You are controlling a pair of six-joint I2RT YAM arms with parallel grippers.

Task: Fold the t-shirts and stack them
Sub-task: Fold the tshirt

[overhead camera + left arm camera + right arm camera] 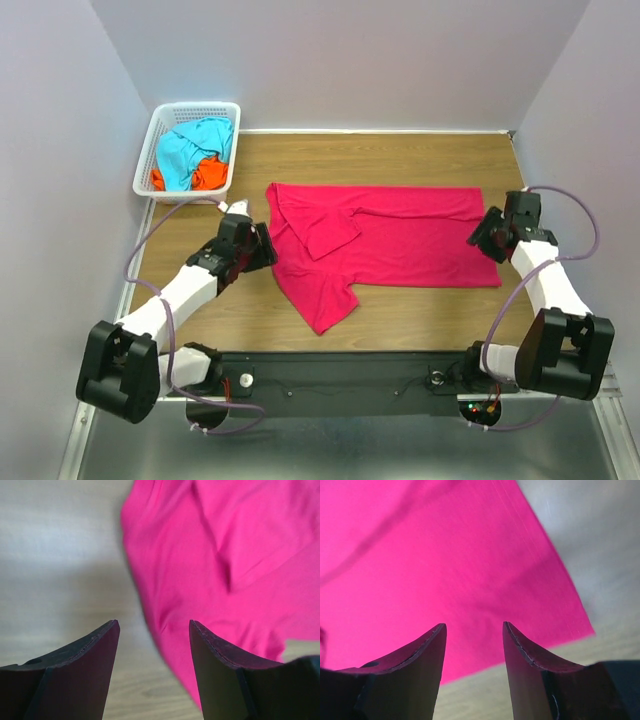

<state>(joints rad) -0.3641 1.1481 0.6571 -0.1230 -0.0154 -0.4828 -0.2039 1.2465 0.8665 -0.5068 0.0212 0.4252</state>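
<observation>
Looking down from above, you have the crimson-pink t-shirt (pixel 400 245) lying spread across the middle of the desk (pixel 400 155). Its collar end is toward your left arm and its straight hem toward your right. One sleeve is folded over onto the body near the far-left part of the cloth. The other sleeve sticks out toward the near edge of the desk.

Your left end effector (pixel 264 247) sits just beside the shirt's left edge, fingers part open and nothing between them. Its wrist view shows bare wood in the gap, with the edge of the cloth running down toward the right finger.

Your right end effector (pixel 484 236) is at the hem side. It too is part open and holds nothing. Its wrist view shows pink cloth filling most of the gap and one hem corner off to the right. Neither set of fingertips touches the cloth.

The turquoise-blue t-shirt (pixel 190 150) and the orange t-shirt (pixel 208 175) lie bunched together in the white basket (pixel 160 130) at the far-left corner, apart from the pink one.
</observation>
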